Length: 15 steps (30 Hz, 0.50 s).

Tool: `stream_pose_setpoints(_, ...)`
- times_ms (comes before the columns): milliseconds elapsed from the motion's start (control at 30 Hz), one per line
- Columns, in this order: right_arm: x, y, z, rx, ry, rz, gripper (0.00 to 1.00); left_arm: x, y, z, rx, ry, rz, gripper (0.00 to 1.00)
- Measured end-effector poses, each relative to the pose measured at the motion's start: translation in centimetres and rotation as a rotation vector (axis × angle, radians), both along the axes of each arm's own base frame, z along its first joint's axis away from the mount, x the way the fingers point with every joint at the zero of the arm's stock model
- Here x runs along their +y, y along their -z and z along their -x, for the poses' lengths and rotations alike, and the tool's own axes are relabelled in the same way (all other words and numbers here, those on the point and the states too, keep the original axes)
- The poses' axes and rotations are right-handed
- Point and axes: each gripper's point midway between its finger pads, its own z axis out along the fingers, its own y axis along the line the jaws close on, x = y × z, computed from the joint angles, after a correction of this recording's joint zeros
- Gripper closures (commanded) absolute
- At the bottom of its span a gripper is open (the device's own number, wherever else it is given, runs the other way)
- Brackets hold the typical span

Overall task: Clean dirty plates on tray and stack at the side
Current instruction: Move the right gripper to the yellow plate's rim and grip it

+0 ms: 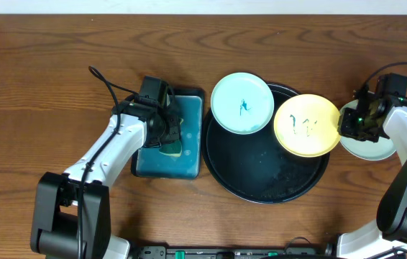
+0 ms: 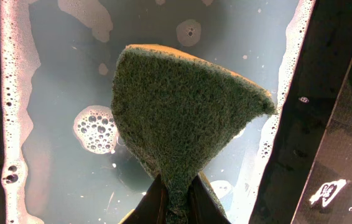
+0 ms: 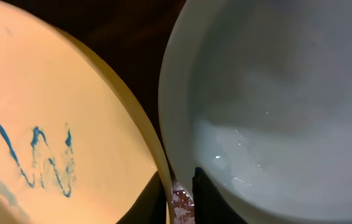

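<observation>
Okay, yellow plate [image 1: 306,125] sits just left of my right gripper [image 3: 181,204], whose grip I can't tell; left gripper [image 2: 175,208] pinches sponge [image 2: 182,118].

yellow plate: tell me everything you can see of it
The yellow plate is small, round and glossy, with teal zigzag scribbles in its middle, so not yet cleaned. It lies face up across the right rim of the black tray, partly overhanging it. The right gripper sits at its right edge; whether it touches cannot be told. A pale mint plate lies just beyond, with a dark gap between them.
</observation>
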Motion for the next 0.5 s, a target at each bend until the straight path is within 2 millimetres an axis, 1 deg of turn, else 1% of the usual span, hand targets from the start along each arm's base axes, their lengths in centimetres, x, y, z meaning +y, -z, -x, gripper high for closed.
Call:
stream_pose_setpoints(67,-0.03,-0.03,-0.13,-0.005,0.005,-0.001,0.97,0.00,0.00,0.00,0.000,0.000,0.000,0.92)
stream_pose_setpoints(233,0.06,-0.06,-0.20,-0.008,0.004,-0.005,0.99,0.00,0.00,0.00,0.000,0.000,0.000,0.92)
stream_pose_setpoints(500,0.28,0.08,0.47,0.020,0.004,-0.015,0.99,0.00,0.00,0.00,0.000,0.000,0.000,0.92)
